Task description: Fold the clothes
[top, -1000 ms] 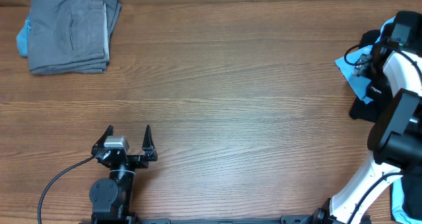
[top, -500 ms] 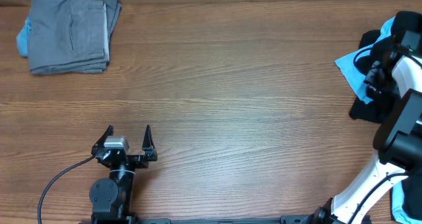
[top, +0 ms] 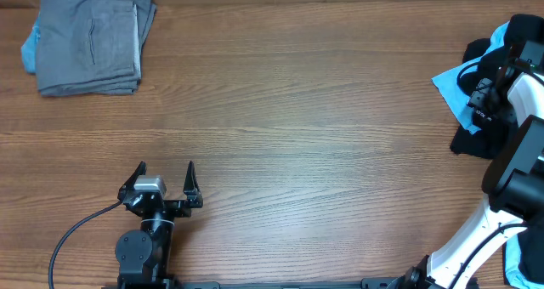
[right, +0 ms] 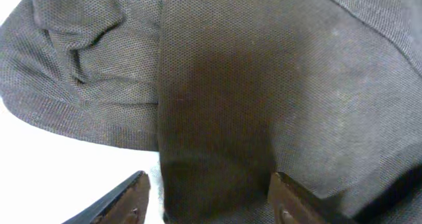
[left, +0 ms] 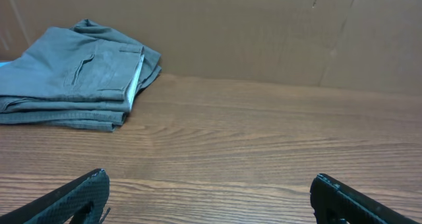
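Observation:
Folded grey trousers [top: 89,39] lie at the table's far left corner, on a light blue garment; they also show in the left wrist view [left: 76,76]. My left gripper [top: 166,172] is open and empty near the front edge, far from them; its fingers frame bare wood [left: 208,191]. At the far right a pile of dark and light blue clothes [top: 463,98] lies on the table. My right gripper [top: 490,110] hangs over this pile. In the right wrist view its open fingers [right: 208,197] straddle a fold of dark fabric [right: 217,105].
A wooden table [top: 297,127] spans the view. A cardboard wall [left: 264,26] stands behind it. The right arm's white links [top: 518,110] rise along the right edge.
The right gripper has shifted slightly toward the front edge over the clothes pile. The left arm has not moved.

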Available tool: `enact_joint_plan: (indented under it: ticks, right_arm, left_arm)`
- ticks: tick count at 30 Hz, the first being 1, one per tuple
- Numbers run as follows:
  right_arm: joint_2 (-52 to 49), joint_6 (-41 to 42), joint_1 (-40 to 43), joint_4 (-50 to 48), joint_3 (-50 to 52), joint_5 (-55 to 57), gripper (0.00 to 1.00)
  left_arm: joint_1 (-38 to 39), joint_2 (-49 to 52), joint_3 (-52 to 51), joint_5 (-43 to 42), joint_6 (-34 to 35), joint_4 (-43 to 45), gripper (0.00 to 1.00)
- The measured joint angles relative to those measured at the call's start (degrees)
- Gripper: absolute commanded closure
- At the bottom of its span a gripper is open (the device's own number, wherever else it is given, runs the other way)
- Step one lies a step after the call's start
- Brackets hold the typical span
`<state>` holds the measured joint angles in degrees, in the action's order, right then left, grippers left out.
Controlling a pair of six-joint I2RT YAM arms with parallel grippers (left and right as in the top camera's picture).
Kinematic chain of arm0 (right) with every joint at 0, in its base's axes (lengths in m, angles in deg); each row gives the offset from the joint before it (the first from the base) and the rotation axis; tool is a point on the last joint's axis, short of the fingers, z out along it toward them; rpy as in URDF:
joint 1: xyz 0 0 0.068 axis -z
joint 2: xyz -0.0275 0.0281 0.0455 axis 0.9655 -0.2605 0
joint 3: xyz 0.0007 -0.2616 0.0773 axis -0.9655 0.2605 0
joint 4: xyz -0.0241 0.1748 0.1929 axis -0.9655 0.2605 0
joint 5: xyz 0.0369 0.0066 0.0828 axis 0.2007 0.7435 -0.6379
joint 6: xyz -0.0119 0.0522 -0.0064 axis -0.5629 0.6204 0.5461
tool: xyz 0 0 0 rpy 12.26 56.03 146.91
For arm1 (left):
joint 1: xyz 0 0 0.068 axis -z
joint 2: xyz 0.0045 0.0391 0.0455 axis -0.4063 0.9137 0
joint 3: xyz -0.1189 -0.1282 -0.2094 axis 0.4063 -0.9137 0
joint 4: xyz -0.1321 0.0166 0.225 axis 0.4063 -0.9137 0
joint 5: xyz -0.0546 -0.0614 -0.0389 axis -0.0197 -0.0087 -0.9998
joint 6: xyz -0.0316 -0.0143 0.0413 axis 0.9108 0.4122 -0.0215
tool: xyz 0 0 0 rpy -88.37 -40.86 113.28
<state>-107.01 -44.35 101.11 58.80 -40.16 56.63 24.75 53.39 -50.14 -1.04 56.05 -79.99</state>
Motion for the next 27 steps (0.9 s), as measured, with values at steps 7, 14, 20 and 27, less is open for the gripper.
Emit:
enact_joint_plan:
  ticks: [7, 14, 20, 27]
  right_arm:
    - [-0.02, 0.11, 0.0, -1.27, 1.66, -0.44, 0.45]
    - [-0.02, 0.0, 0.0, -1.75, 3.15, -0.22, 0.63]
    - [-0.02, 0.2, 0.0, -1.09, 3.1, -0.2, 0.65]
    - [-0.02, 0.22, 0.0, 1.2, 1.49, -0.24, 0.75]
  left_arm:
    - [0.0, 0.0, 0.0, 0.02, -0.02, 0.02, 0.0]
    - [0.0, 0.0, 0.0, 0.0, 0.0, 0.02, 0.0]
    - [0.0, 0.0, 0.0, 0.0, 0.0, 0.02, 0.0]
    - [0.0, 0.0, 0.0, 0.0, 0.0, 0.02, 0.0]
